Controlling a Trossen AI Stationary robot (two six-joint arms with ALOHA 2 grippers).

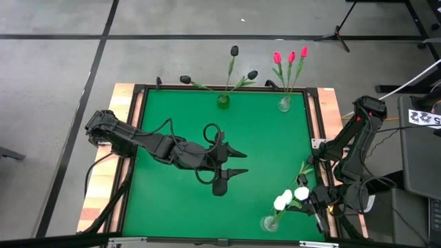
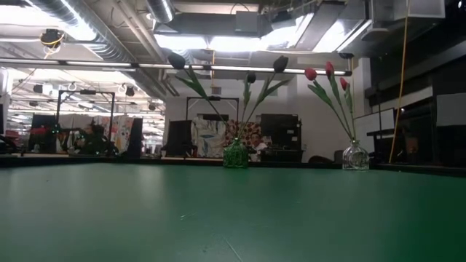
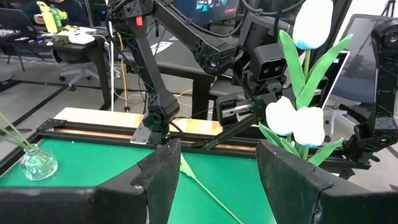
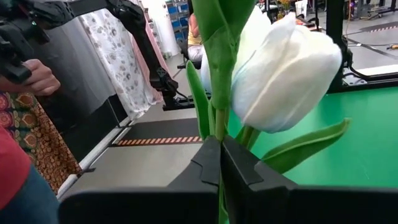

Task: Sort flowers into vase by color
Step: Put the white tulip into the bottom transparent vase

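Nearest the right wrist camera, the right end effector is pinched shut on the thin green stem of a white tulip, below the leaves. From above, going left to right: the left end effector hangs over the middle of the green desk, its two fingers spread halfway and holding nothing. At the far edge stands a green vase with three black tulips, and beside it, further right, a clear vase with three red-pink tulips. At the near right corner a second clear vase carries the white heads, with the right end effector just beside them.

The flowers look light and springy; the stems should bend readily and could slip or twist in a hard pinch. The leaves are floppy and the heads soft, so the bare stem, low enough to steer the tip into a narrow vase neck, seems the best hold.
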